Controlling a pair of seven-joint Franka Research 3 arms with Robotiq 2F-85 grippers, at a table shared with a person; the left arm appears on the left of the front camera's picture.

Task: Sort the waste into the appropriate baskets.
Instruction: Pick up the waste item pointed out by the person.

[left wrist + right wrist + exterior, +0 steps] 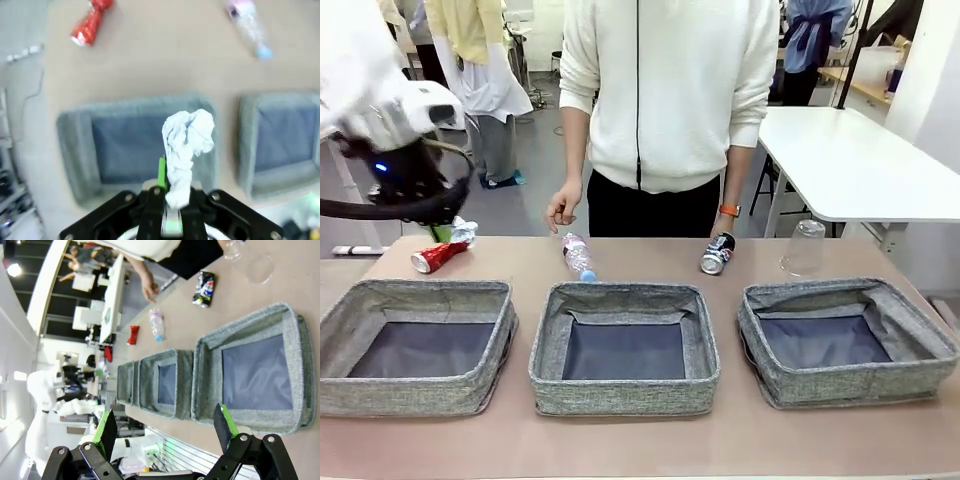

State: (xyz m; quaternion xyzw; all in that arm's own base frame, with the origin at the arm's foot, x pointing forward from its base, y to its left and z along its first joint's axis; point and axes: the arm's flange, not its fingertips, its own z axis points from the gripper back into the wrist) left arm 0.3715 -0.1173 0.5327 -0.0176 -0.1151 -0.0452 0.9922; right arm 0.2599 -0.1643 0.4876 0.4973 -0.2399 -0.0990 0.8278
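Left tool [170, 195] is clenched on the white paper ball [189, 135], high over the left basket [70, 150], so go lower & aim at the dark middle b4 letting go; right tool [165, 420] is wide open w/ nothing in it.

Baskets [620, 393] open above, narrow gaps between; bottle [578, 256], person's hand [562, 211] obstruct far middle strip.

Setting: open-plan lab or workroom. Evidence: 1 tan test table [640, 440] below the right gripper [165, 415]; 1 white worktable [860, 165] far ahead of it; ceiling light [14, 270] off to its side; people [480, 70] standing beyond.
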